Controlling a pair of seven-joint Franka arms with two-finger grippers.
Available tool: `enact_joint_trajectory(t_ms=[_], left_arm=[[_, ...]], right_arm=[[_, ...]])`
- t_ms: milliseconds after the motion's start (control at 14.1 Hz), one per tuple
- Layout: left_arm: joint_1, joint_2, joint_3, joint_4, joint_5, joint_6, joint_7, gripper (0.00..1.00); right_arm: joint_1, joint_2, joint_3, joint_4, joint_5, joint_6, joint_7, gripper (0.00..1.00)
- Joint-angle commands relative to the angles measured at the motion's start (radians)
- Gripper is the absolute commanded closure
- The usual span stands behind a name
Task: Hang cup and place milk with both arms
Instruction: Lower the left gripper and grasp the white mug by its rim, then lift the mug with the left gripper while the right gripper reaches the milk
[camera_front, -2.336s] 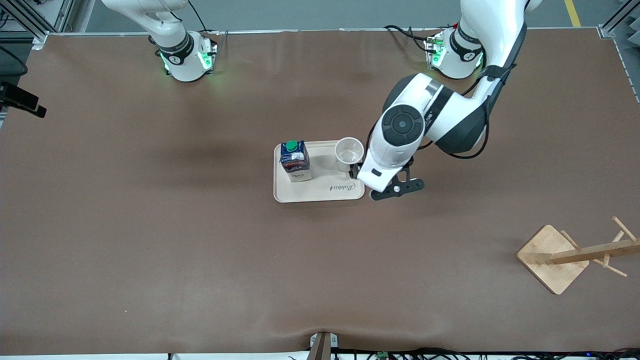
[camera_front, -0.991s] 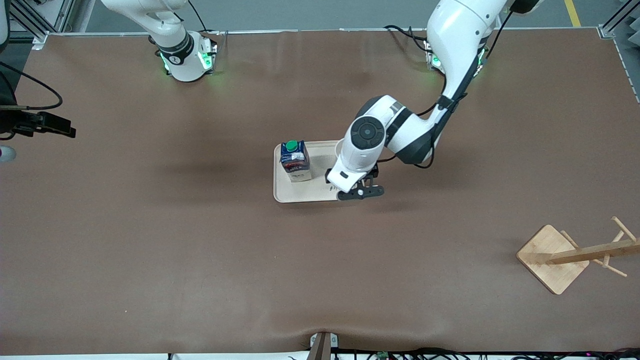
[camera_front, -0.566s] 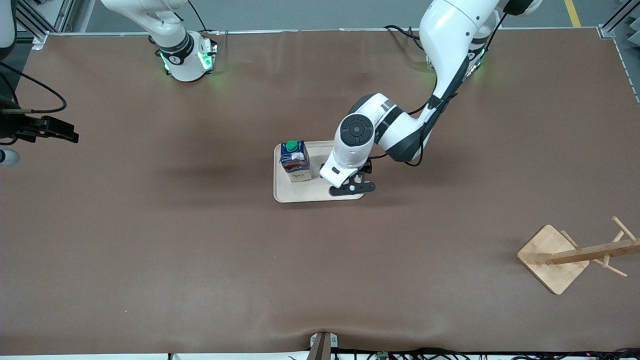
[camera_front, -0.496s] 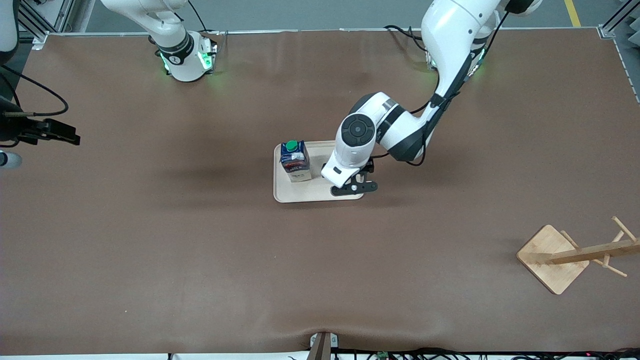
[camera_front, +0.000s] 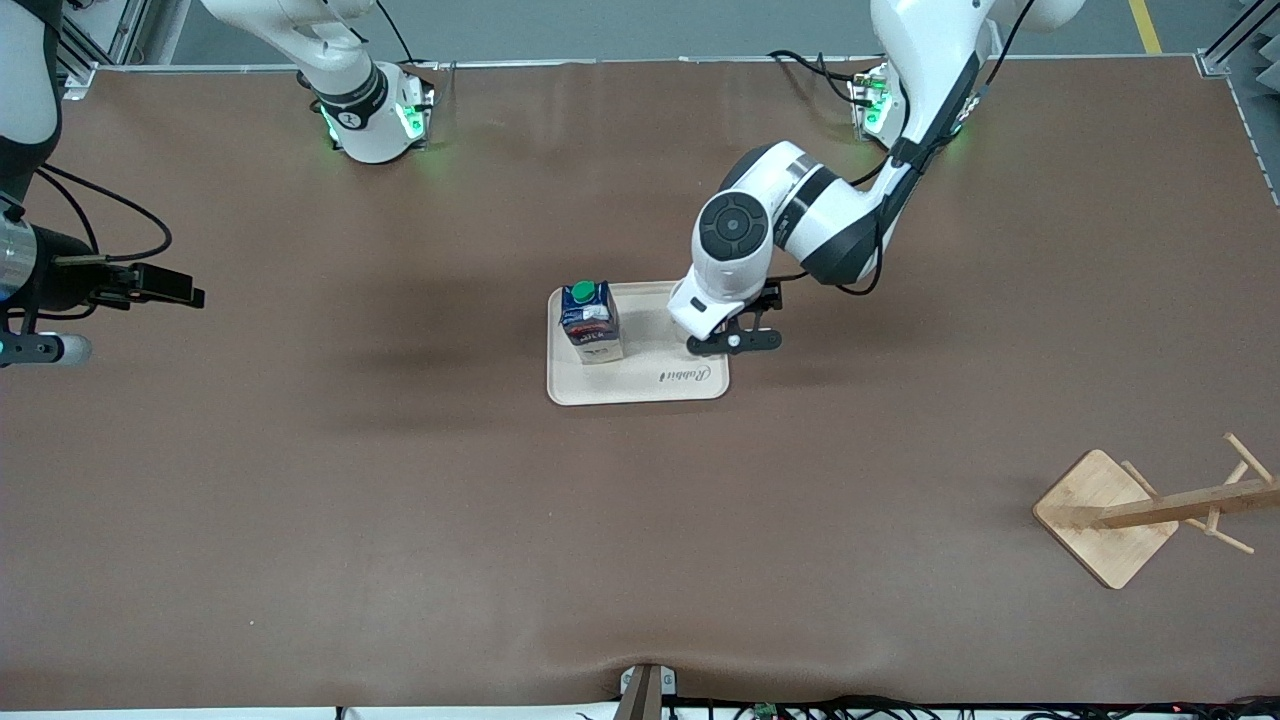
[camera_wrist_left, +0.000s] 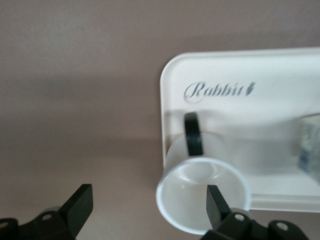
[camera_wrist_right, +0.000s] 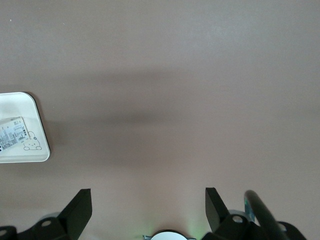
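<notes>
In the front view the left arm's wrist covers the cup completely, along with the tray (camera_front: 640, 385) corner toward the left arm's end of the worktop, and the left hand (camera_front: 735, 340) shows only as black linkage poking out from under the white housing. The right hand (camera_front: 150, 290) sits at the picture's edge, its arm cut off there. The wooden rack (camera_front: 1150, 510) runs out of frame at the left arm's end. In the left wrist view the cup (camera_wrist_left: 202, 200) is soft and blurred, one black finger (camera_wrist_left: 215, 202) crossing its rim, and the milk (camera_wrist_left: 310, 150) is just a smeared sliver at the edge. In the right wrist view only a tray corner and a scrap of carton print show.
</notes>
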Motion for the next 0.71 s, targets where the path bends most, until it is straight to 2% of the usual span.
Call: enact_joint_trajectory(t_ms=[0,71,212,425,496,566,637], left_arm=[[0.009,-0.035,0.0,-0.092,0.002,0.043,0.029,0.0],[0.006,-0.021,-0.003,-0.092,-0.011,0.071,0.029,0.03],[-0.006,0.01,-0.011,-0.102,-0.021,0.132,0.029,0.2],[-0.011,0.051,-0.013,-0.122,-0.021,0.209,0.028,0.35],[-0.017,0.062,-0.011,-0.122,-0.021,0.22,0.028,0.44],[-0.018,0.069,-0.011,-0.122,-0.021,0.226,0.025,0.62],[-0.02,0.07,-0.013,-0.121,-0.021,0.225,0.025,0.88]], right_arm=[[0.018,-0.008,-0.001,-0.018,0.009,-0.01,0.052,0.0],[0.031,-0.011,-0.001,-0.027,0.009,-0.01,0.076,0.0],[0.055,-0.011,-0.001,-0.034,0.009,-0.018,0.127,0.0],[0.122,-0.012,-0.001,-0.037,0.009,-0.018,0.223,0.0],[0.151,-0.012,-0.001,-0.037,0.009,-0.013,0.272,0.0],[0.176,-0.011,-0.001,-0.035,0.01,-0.01,0.303,0.0],[0.193,-0.009,-0.001,-0.037,0.021,-0.007,0.319,0.0]])
